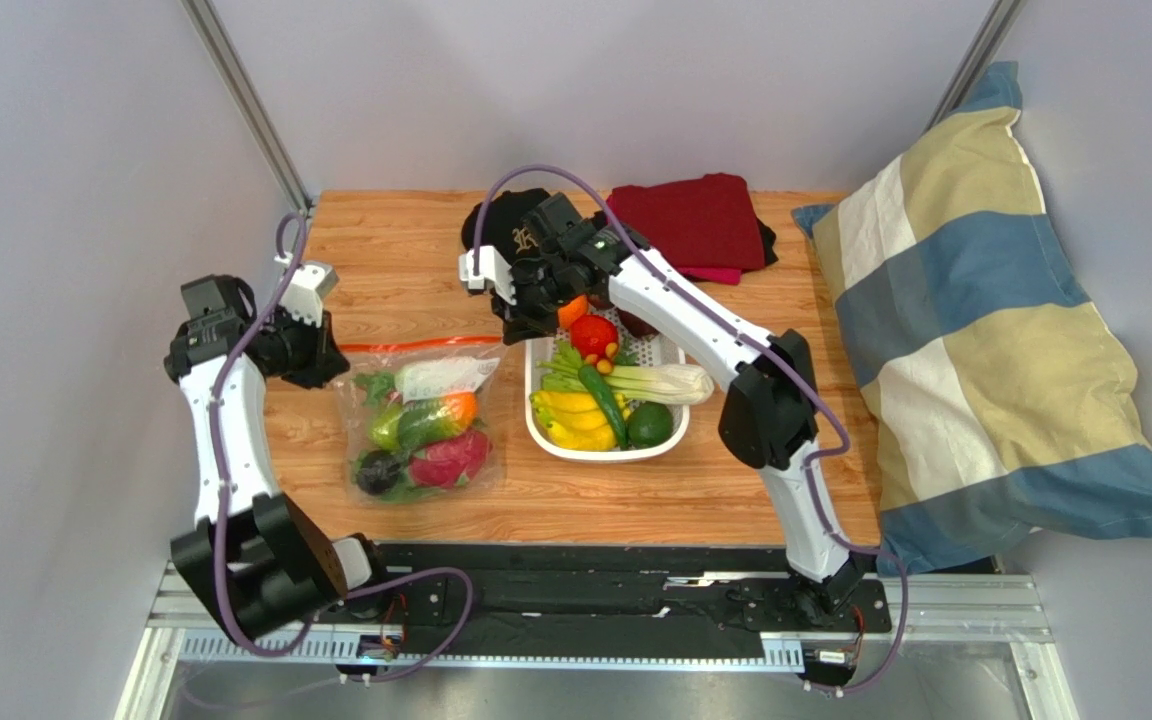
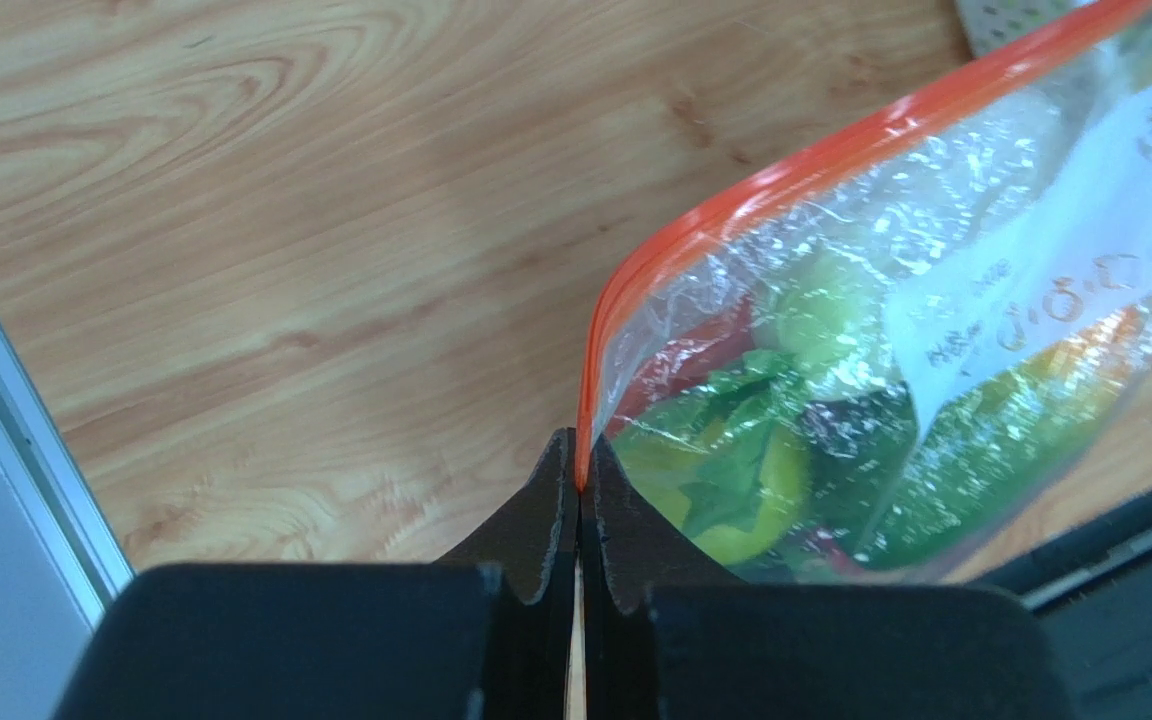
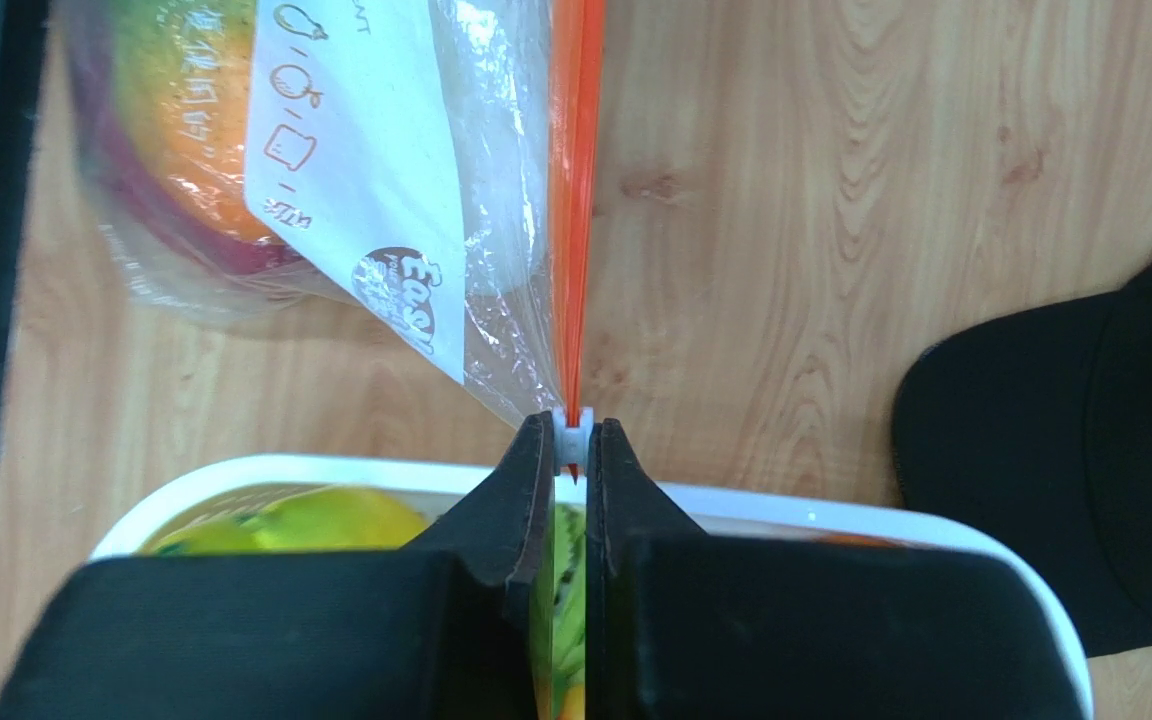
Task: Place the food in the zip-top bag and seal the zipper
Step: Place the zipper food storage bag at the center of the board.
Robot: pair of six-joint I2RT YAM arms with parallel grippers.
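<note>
Top external: high up behind the arm bases, looks down on the whole table point(image 1: 402, 240), wide view. Left wrist: very close, low angle on one corner of the zip-top bag point(image 2: 868, 375). Right wrist: just as close, straight down on the bag's other corner and the white basket point(image 3: 838, 518) rim. The bag shows in all three

Open table point(image 1: 387, 255) lies beyond the zip-top bag point(image 1: 420, 428); white basket point(image 1: 605, 455) crowds its right side.

I have the left arm point(image 1: 229, 435) bent at the elbow along the left side, and the left pincer point(image 2: 579, 462) is pinched tight on one end of the zipper point(image 2: 778, 177). The right arm point(image 1: 687, 315) stretches forward and leftward. The right pincer point(image 3: 575, 438) is pinched tight on the other end.
</note>
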